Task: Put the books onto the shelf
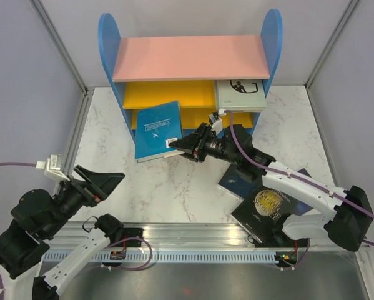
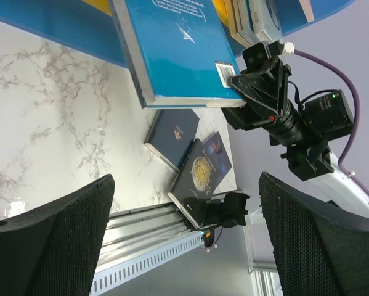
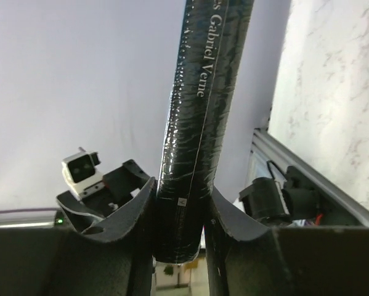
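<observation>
The right tool [image 1: 182, 142] is pinching the teal book [image 1: 157, 130] at its lower right corner, next to the white barcode label, and the right wrist view shows the book's dark spine wedged between the two fingers [image 3: 129, 213]. The book is tilted, cover facing up, in front of the left half of the shelf [image 1: 272, 37], with its top edge towards the lower yellow board [image 1: 168, 94]. Whether its near edge touches the worktop [image 1: 155, 187] cannot be told. Under the pink top board [image 1: 190, 56], at the shelf's right end, a grey-white book [image 1: 240, 94] lies flat by the blue side panel, with other thin books under it in the left wrist view. Three more books lie flat on the worktop near the right arm's base: a navy book [image 1: 236, 181] and, just nearer and partly under the arm, a black-and-gold book [image 1: 268, 206] with a dark blue-purple one beside it; their edges overlap. The left tool [image 1: 107, 181] hangs over the near left part of the worktop, well apart from the books, its jaws spread wide with nothing between them.
</observation>
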`<action>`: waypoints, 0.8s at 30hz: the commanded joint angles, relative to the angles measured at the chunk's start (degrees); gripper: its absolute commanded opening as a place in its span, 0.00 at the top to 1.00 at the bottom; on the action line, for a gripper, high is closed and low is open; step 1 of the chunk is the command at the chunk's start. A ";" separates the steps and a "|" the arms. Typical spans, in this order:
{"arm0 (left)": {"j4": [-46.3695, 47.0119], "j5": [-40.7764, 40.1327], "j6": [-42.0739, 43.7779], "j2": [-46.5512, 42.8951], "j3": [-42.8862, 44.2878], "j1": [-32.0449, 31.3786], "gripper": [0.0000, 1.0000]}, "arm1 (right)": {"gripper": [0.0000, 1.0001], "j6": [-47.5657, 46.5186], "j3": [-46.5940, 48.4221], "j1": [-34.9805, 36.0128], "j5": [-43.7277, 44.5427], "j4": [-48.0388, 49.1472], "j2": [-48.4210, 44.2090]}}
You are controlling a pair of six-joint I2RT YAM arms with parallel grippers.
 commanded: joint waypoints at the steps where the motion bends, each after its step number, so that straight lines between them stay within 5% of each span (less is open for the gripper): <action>1: -3.53 -4.50 -0.43 -2.25 2.79 -0.82 0.00 | 1.00 0.51 9.49 -3.79 -0.20 16.42 2.05; 16: -10.22 -11.81 -5.89 -7.97 5.16 -5.74 0.00 | 1.00 3.41 16.88 -6.43 -0.92 18.97 8.73; 24: -10.48 -10.14 -5.09 -5.16 6.48 -5.83 0.00 | 1.00 3.76 19.16 -7.40 6.10 18.80 15.50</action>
